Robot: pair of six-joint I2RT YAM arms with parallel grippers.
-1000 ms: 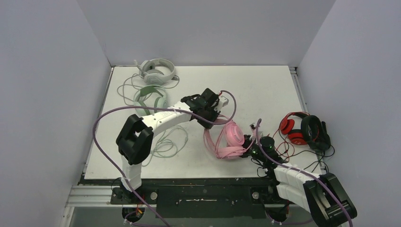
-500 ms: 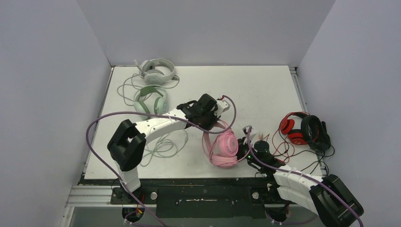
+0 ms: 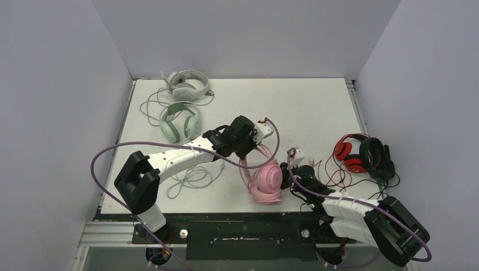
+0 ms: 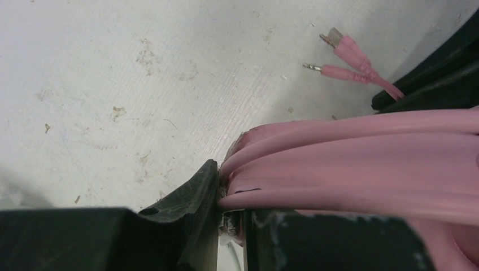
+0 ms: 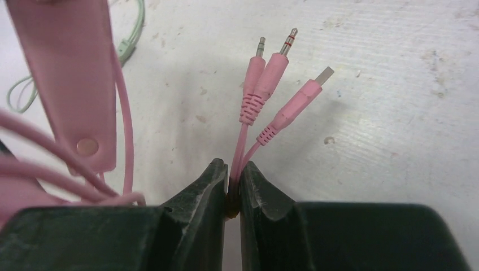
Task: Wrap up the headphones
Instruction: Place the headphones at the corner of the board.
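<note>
Even overhead light cast soft shadows. Thick glossy pink bands (image 4: pixel 367 169) blurred near the left wrist lens; the right's thin pink plug cables (image 5: pixel 247 104) looked sharp.

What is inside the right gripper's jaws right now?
The right gripper is shut on the pink cable, just below its three plugs, which stick out over the table. Where the cable runs behind the fingers is covered.

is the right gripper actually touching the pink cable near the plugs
Touching. The right wrist view shows the right gripper pinching the pink cable just below its plugs.
</note>
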